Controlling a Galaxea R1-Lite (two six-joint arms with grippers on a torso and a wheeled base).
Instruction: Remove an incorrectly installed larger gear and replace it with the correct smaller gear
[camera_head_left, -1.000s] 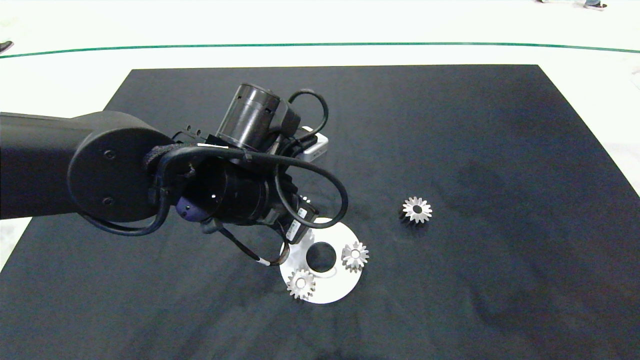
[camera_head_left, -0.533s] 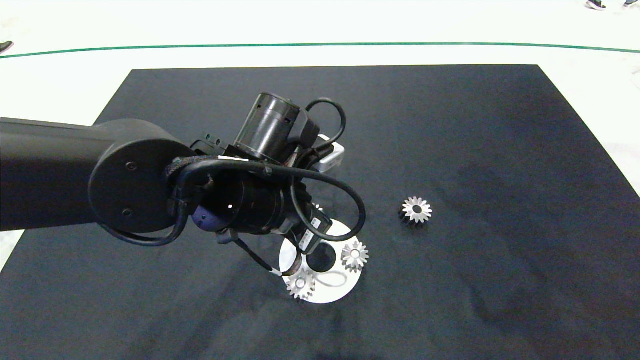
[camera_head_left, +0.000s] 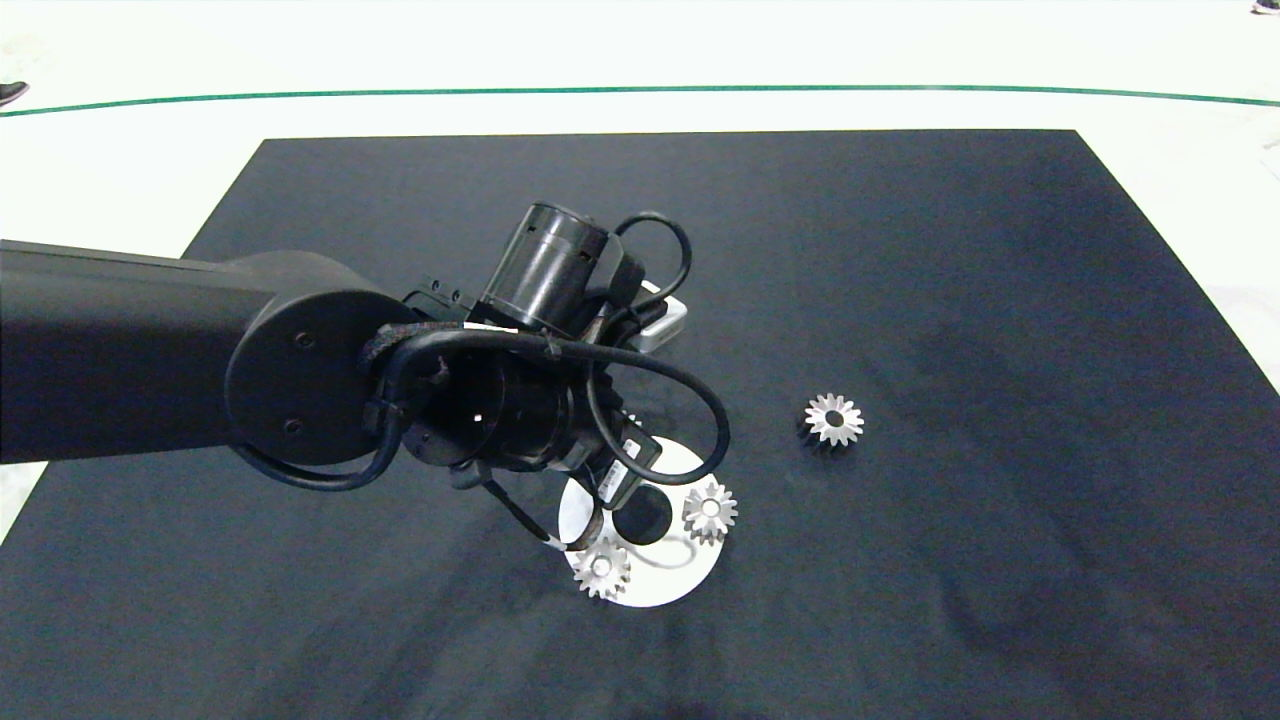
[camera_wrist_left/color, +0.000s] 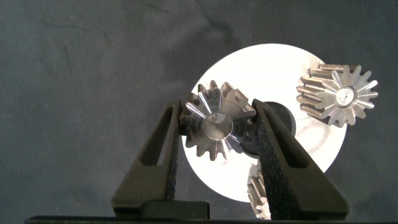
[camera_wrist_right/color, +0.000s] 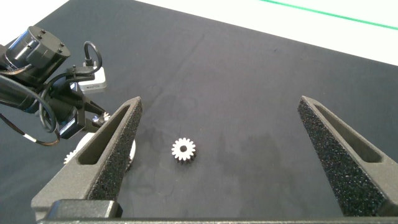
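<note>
The smaller gear (camera_wrist_left/color: 214, 124) is held over a white round plate (camera_wrist_left/color: 273, 68) with a dark centre hole. My left gripper (camera_wrist_left/color: 217, 109) stands over it, with a finger pressed against the teeth on each side. In the head view the left arm (camera_head_left: 480, 410) hides this gear and the far-left part of the plate (camera_head_left: 660, 588). The larger gear (camera_head_left: 834, 419) lies loose on the black mat to the right of the plate, also seen in the right wrist view (camera_wrist_right/color: 183, 150). My right gripper (camera_wrist_right/color: 217, 124) hangs open high above the mat, far from the gears.
Two more small gears (camera_head_left: 710, 510) (camera_head_left: 601, 567) sit on the plate, close beside the left fingers. The black mat (camera_head_left: 950, 250) covers the table, with pale floor and a green line (camera_head_left: 640, 89) beyond its far edge.
The left arm has moved right and lower over the plate, covering more of it. The gears on the plate and the loose gear have not moved.
</note>
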